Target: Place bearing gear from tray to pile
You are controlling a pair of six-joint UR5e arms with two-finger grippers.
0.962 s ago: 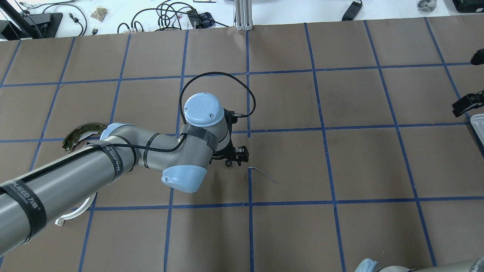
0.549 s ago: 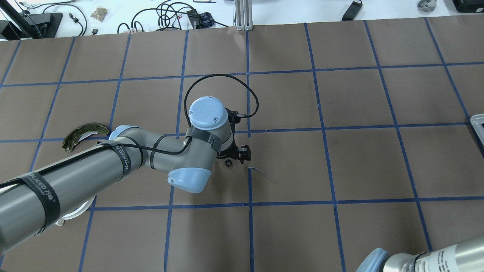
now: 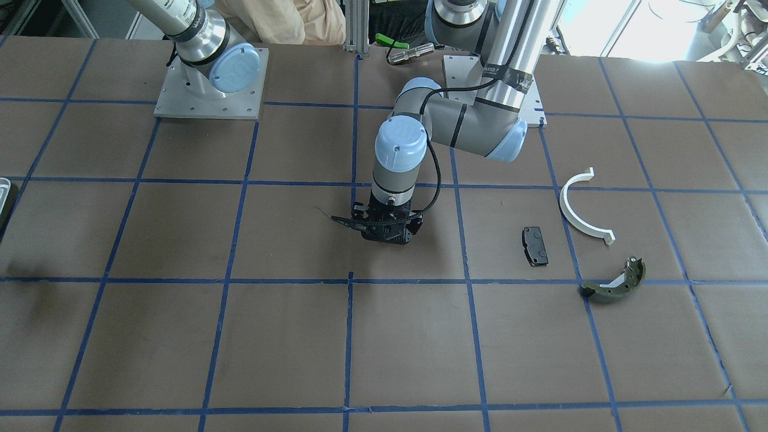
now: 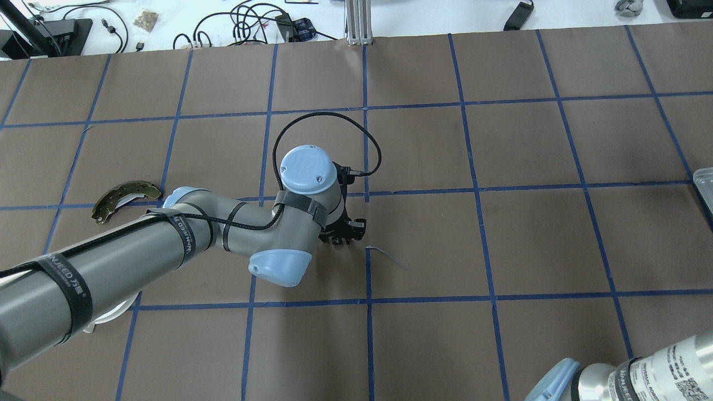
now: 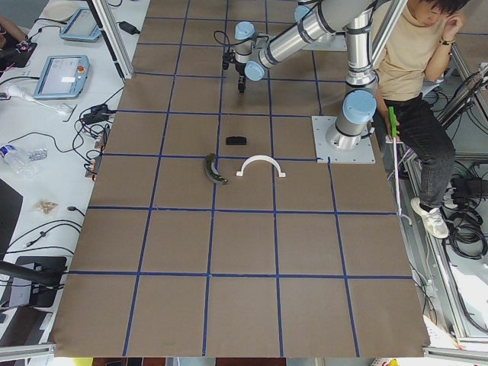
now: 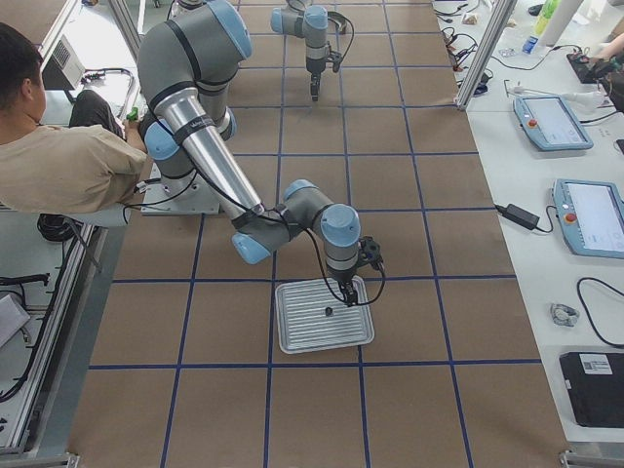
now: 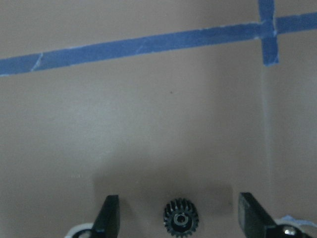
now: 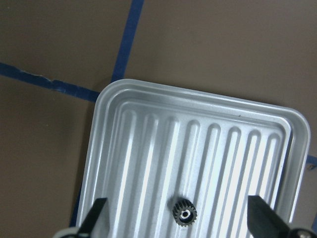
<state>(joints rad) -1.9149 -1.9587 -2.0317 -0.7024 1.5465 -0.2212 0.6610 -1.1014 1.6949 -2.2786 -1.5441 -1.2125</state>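
The right gripper [image 8: 177, 219] hangs spread over the tray [image 8: 198, 95], with a small black bearing gear [image 8: 184, 214] lying flat between its fingers. The left gripper [image 7: 180, 212] is also spread, around a second gear [image 7: 181, 220] on the surface [image 7: 148, 124], well apart from the pile [image 3: 534, 245]
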